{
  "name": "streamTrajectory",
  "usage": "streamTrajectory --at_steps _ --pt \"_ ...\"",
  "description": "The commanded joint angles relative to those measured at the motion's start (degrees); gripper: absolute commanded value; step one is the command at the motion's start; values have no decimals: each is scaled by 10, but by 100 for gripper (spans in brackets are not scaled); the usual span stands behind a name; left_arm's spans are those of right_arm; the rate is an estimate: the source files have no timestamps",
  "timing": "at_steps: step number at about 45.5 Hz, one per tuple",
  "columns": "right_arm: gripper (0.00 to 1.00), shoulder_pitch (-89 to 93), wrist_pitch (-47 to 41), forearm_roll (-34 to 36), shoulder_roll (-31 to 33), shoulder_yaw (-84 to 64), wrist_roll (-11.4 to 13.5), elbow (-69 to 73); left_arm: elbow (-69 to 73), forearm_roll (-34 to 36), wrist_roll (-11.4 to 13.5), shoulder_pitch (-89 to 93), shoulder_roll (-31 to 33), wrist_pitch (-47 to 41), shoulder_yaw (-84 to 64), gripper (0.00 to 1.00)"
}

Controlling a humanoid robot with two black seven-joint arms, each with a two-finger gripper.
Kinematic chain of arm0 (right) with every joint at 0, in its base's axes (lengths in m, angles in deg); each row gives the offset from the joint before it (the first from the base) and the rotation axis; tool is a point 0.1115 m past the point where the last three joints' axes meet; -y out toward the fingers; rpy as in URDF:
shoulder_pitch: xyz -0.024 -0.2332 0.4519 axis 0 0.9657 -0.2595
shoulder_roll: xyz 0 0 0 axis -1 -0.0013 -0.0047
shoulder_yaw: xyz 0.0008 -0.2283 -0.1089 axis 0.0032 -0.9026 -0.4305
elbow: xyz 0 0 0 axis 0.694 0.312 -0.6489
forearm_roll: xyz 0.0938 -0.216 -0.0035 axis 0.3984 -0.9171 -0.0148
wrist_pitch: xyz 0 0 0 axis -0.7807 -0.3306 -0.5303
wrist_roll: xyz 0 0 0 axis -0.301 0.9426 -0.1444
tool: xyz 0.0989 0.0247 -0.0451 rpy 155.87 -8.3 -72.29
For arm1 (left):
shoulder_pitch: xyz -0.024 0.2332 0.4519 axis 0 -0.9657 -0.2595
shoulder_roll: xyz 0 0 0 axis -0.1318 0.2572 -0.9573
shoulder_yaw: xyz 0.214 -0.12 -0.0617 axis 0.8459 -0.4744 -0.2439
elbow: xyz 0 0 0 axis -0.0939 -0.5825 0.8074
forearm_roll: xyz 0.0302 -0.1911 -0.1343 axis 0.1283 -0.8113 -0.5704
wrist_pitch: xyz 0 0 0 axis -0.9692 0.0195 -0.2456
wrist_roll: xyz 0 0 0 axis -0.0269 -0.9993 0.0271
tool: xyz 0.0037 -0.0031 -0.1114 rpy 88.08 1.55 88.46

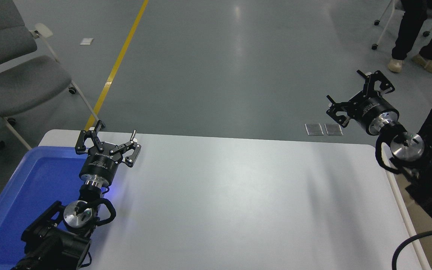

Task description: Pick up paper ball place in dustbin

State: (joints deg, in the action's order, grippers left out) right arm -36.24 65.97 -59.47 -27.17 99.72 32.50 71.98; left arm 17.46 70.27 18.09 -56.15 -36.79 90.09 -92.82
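No paper ball shows in the head view. The dustbin [401,204] stands at the table's right end, mostly hidden behind my right arm; only its white rim and a strip of beige inside show. My right gripper [345,85] is open and empty, held in the air beyond the table's far right corner, up and left of the bin. My left gripper [115,129] is open and empty, parked at the table's far left by the blue tray.
A shallow blue tray [32,180] lies at the table's left end under my left arm. The white table [231,202] fills the middle. A person's legs [414,33] stand at the top right. Grey chairs [17,78] stand at the upper left.
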Motion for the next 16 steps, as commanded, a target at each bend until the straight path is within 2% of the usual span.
streamTrajectory --at_steps 1,16 --pt "100 24 -55 2 -20 9 0 -67 0 0 -1 0 0 0 0 99" --pt "100 37 -60 2 -29 9 0 -68 0 0 0 0 0 1 0 99"
